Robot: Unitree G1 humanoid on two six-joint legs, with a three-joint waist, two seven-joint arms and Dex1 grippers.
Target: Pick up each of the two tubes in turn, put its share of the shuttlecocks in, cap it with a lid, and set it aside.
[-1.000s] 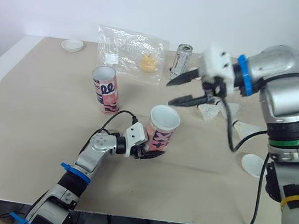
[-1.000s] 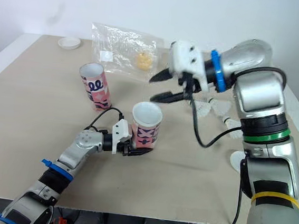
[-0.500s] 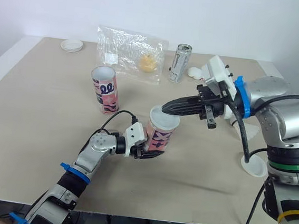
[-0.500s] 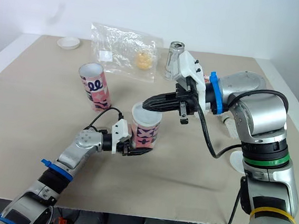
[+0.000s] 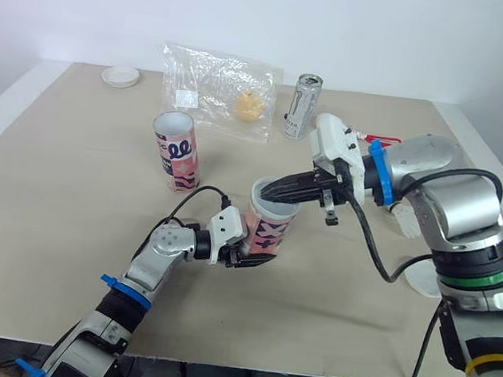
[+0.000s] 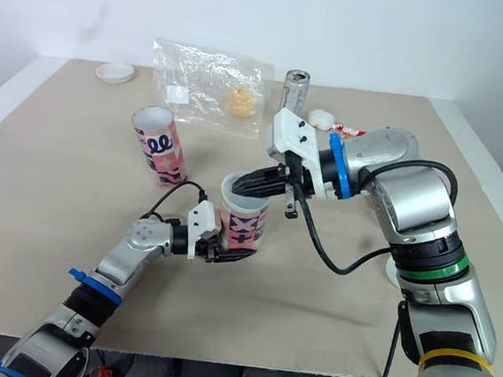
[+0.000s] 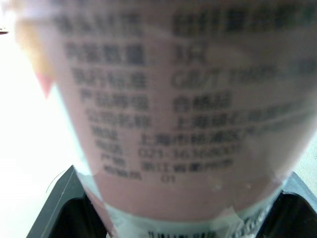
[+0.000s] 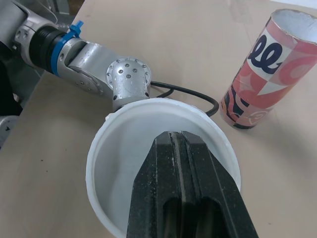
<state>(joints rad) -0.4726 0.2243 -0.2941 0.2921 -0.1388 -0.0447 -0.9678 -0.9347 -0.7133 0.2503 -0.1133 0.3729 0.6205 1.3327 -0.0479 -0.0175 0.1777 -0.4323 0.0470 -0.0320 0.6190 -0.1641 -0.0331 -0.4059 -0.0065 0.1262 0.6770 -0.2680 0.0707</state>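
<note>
Beige table (image 5: pixel 61 224): small white lid (image 5: pixel 121 75) at far-left corner, plastic bag (image 5: pixel 216 92) and can (image 5: pixel 303 106) along far edge, upright tube (image 5: pixel 177 151) left of centre, second lid (image 5: pixel 419 280) near right edge.

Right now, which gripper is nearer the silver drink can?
Right. Right gripper reaches into the pink patterned tube, nearer the silver drink can; left gripper holds that tube lower, farther away.
</note>
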